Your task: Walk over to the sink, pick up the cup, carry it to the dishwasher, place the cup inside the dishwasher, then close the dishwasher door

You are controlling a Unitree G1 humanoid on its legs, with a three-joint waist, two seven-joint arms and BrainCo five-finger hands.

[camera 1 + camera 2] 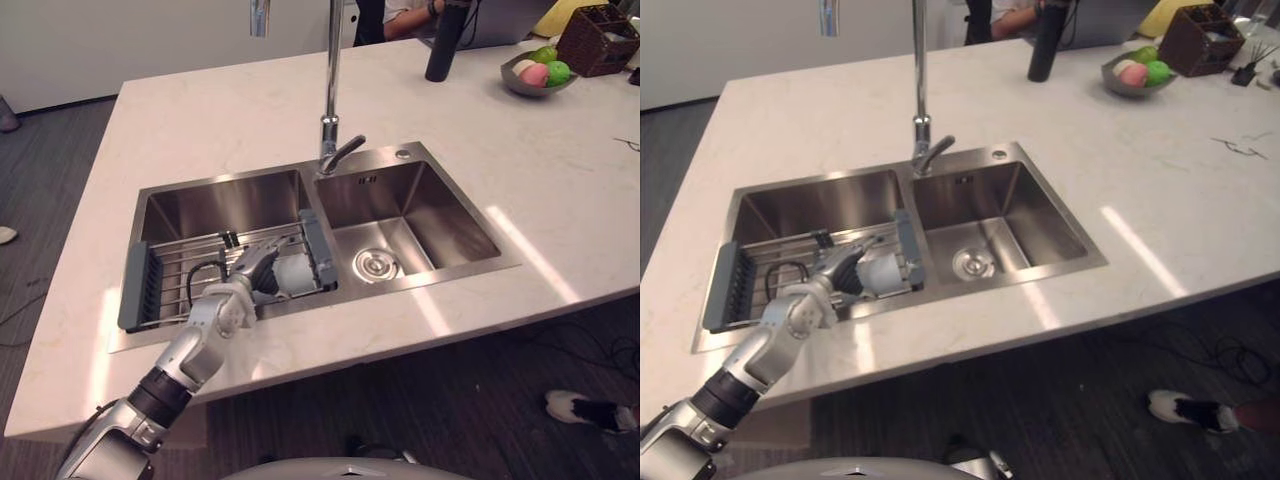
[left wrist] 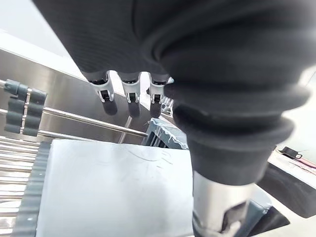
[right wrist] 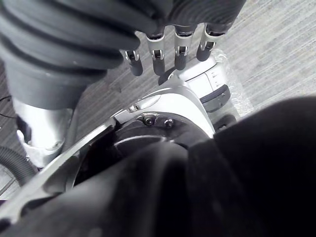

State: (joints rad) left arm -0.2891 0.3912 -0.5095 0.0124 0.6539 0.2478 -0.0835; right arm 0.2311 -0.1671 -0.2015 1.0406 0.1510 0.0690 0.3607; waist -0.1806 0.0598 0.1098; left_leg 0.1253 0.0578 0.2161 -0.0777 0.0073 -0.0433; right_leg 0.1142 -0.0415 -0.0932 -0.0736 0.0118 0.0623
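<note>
While your left robot hand (image 1: 245,280) reaches into the sink's (image 1: 200,205) left basin, its fingers (image 2: 129,91) lie straight and loose over the pale cup (image 1: 297,273) on the wire rack (image 1: 172,263); your right robot hand (image 3: 157,52) hangs relaxed.

The countertop (image 1: 200,110) is veined in pale cream. The sink (image 1: 445,215) is finished in brushed steel, its rack (image 1: 138,288) capped in slate grey; the cup (image 1: 297,276) is coloured pale grey. At two o'clock, pink and green fruit (image 1: 535,74) are held in a grey bowl (image 1: 514,86).
</note>
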